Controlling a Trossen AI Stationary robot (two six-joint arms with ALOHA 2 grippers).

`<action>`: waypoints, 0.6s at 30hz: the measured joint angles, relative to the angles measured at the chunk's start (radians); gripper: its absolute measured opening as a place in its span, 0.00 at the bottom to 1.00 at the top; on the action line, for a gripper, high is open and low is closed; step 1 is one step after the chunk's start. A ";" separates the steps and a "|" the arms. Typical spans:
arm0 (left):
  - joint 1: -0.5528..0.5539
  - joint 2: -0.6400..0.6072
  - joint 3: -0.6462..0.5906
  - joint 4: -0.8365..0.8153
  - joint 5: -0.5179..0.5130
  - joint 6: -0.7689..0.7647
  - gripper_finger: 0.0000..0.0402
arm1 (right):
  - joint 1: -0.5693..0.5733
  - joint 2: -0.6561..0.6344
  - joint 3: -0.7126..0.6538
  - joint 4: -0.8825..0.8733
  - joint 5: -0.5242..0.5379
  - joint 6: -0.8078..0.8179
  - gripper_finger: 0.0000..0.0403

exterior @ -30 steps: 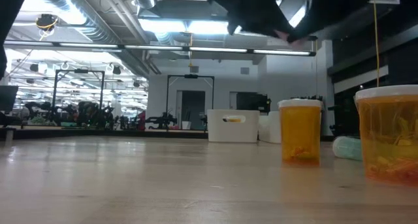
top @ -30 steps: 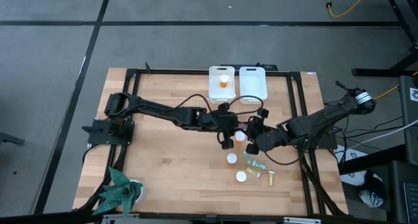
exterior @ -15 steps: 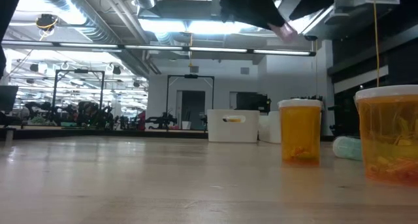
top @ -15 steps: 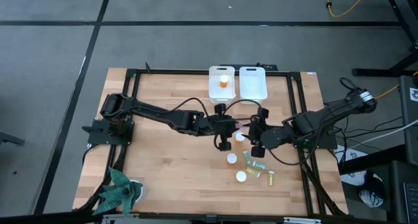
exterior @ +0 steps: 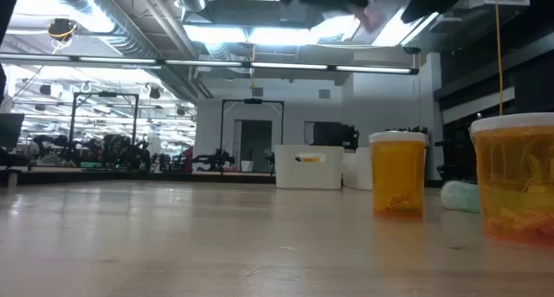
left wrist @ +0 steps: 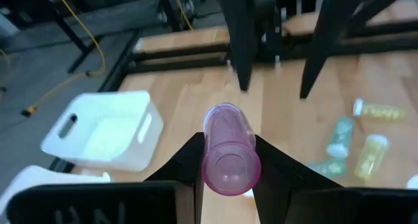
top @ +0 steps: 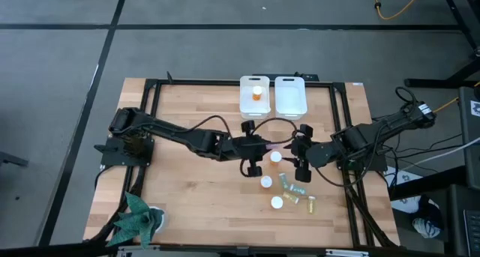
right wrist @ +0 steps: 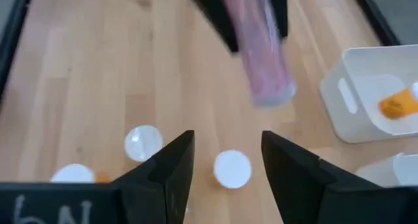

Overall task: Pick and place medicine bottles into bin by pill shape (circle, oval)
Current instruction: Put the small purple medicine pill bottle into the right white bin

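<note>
My left gripper point(top: 262, 146) is shut on a translucent pink bottle point(left wrist: 228, 152) above the middle of the table. My right gripper point(top: 297, 151) faces it from the table's right, open and empty point(right wrist: 226, 136); the pink bottle point(right wrist: 261, 54) shows ahead of it. Three orange bottles with white caps point(top: 276, 157) point(top: 265, 182) point(top: 277, 202) stand upright on the table. Two green bottles point(top: 289, 186) and two yellow ones point(top: 309, 205) lie on their sides beside them. One orange bottle point(top: 257, 94) lies in the left white bin point(top: 245, 100). My left gripper pinches the pink bottle's sides point(left wrist: 215, 160) between its two fingers point(left wrist: 189, 160). The fingers come about level from the table's left. The bottle lies along them, its free end sticking out past the fingertips toward my right gripper. It is lifted clear of the table.
Two white bins point(top: 290, 96) stand side by side at the table's far edge. A green plant in a white pot stands at the near left corner. In the low view, two orange bottles point(exterior: 398, 171) point(exterior: 519, 180) and a green one point(exterior: 459, 196) show on the wood.
Both grippers have risen above the table. My left gripper has drawn a little toward the table's left with the pink bottle, and my right gripper has backed a little toward the right, so the two stand farther apart.
</note>
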 joint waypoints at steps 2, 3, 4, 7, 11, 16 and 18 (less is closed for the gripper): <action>-0.022 -0.027 0.000 -0.034 -0.036 0.000 0.20 | 0.000 -0.002 0.000 -0.002 -0.044 -0.006 0.44; -0.035 -0.040 0.000 -0.037 -0.057 0.000 0.20 | 0.000 -0.002 -0.001 -0.004 -0.068 -0.010 0.44; -0.048 -0.053 0.000 -0.029 -0.069 0.001 0.20 | 0.000 -0.003 -0.001 0.001 -0.082 -0.013 0.44; -0.090 -0.084 0.000 -0.021 -0.088 0.013 0.20 | 0.004 -0.003 -0.008 0.071 -0.070 -0.075 0.44; -0.144 -0.101 0.000 -0.016 -0.130 0.072 0.20 | 0.020 -0.005 -0.061 0.326 -0.032 -0.274 0.44; -0.234 -0.127 0.000 -0.005 -0.353 0.173 0.20 | 0.042 -0.007 -0.175 0.704 -0.036 -0.527 0.44; -0.267 -0.134 0.000 0.024 -0.437 0.204 0.20 | 0.042 -0.007 -0.221 0.834 -0.046 -0.588 0.44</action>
